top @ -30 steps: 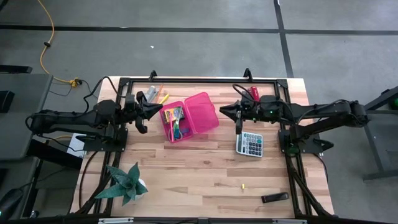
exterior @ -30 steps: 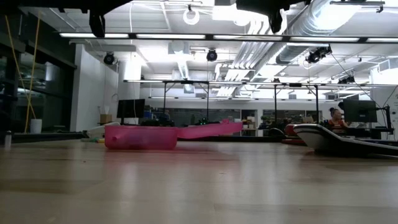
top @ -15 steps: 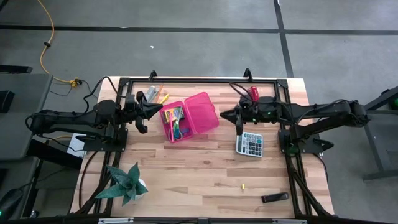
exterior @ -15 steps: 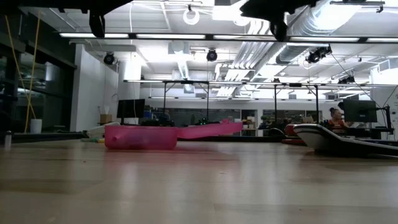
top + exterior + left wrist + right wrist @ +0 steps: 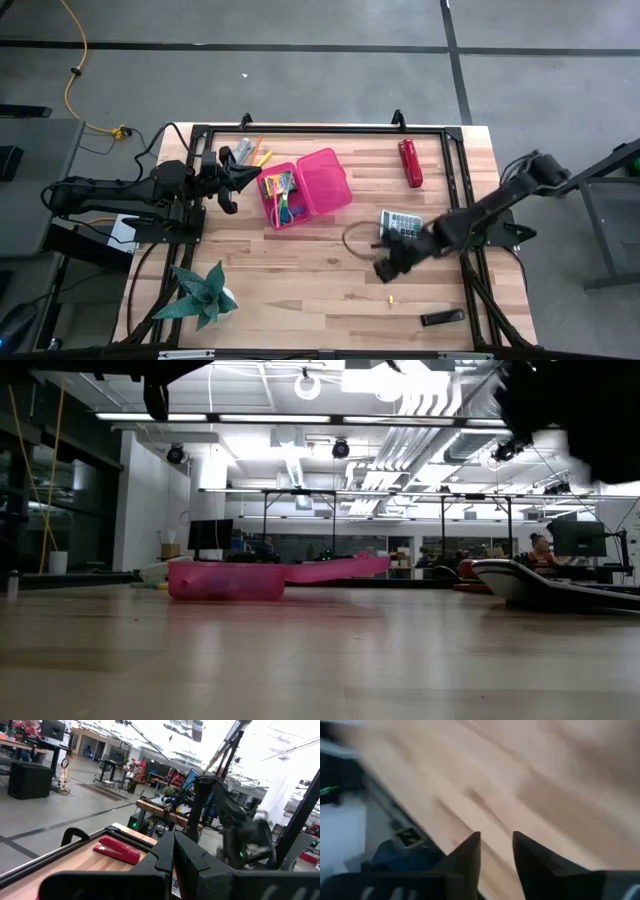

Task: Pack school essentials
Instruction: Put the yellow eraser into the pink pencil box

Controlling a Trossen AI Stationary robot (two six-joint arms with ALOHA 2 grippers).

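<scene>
An open pink box sits mid-table, its lid laid out flat to the right. The tray holds the yellow-and-green crayon box and the green-handled scissors. Thin pencils lie on the table beyond the box's far left corner. A tiny yellow piece rests near the table's near edge. My left gripper hangs shut just left of the tray. My right gripper, open and blurred, is above bare wood, near-left of the calculator.
A grey calculator lies right of centre and a red stapler beyond it near the far edge. A green plant stands at the near left, and a dark flat object lies at the near right. Black frame rails border the table.
My right arm has swung fast from the far side, where it hovered over the stapler, toward the near edge, past the calculator. It now shows blurred. The stapler is uncovered. The left arm and the box have kept still.
</scene>
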